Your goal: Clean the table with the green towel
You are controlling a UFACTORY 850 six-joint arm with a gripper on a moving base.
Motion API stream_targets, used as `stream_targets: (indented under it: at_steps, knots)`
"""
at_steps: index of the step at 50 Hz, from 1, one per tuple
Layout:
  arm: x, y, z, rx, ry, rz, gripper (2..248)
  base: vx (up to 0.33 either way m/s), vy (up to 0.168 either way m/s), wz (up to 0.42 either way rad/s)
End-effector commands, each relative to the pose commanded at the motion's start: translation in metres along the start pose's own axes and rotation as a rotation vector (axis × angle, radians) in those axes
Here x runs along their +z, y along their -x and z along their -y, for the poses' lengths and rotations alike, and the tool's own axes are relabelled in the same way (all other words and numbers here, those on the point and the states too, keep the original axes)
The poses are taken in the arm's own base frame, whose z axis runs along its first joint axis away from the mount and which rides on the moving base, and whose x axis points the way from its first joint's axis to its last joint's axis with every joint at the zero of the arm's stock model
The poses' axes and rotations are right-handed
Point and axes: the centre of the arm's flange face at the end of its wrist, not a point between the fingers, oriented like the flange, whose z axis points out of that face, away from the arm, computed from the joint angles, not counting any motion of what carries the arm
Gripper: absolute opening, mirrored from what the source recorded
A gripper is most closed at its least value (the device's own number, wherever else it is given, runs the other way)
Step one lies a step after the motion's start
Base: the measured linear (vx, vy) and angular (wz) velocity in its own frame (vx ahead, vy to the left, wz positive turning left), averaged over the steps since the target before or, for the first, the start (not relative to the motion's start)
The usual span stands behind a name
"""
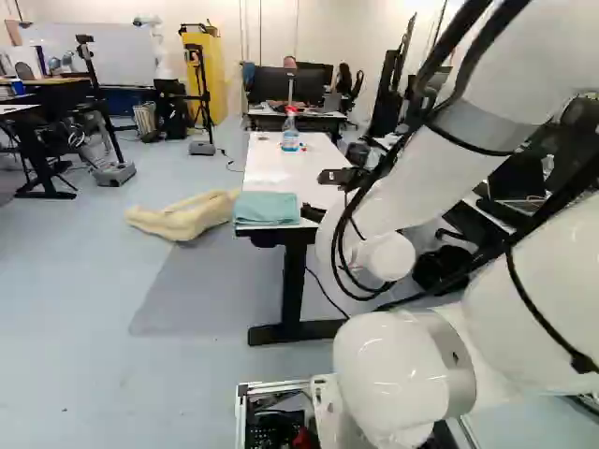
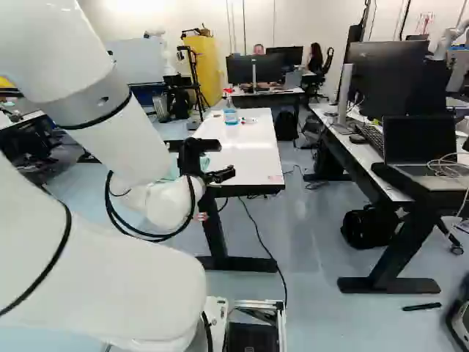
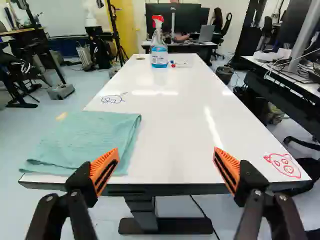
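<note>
The long, glossy white table (image 3: 165, 107) stretches ahead of me; if I come in too low, I could strike its near edge. The folded pale green cloth towel (image 3: 87, 140) lies flat at its near corner, on the left side of the table in the left base view. My black two-fingered gripper (image 3: 166, 150) stands spread wide, its orange pads gripping nothing. A shallow pinch might catch one layer, letting the towel unfold or slip off the edge. The clear spray bottle with blue liquid and a red head (image 3: 159, 47) could topple under a long sweep. A short wipe could miss the red drawing (image 3: 283, 165) or the small blue scribble (image 3: 113, 99).
</note>
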Motion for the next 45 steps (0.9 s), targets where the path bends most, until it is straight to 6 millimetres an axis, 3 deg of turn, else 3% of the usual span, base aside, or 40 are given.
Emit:
stream_targets:
  at_steps: [23,45]
  knots:
    - [0.003,-0.002,0.0,0.0,-0.001,0.001,247,0.0,0.0,0.0]
    - [0.032,-0.035,0.009,-0.008,-0.026,-0.04,247,0.0,0.0,0.0]
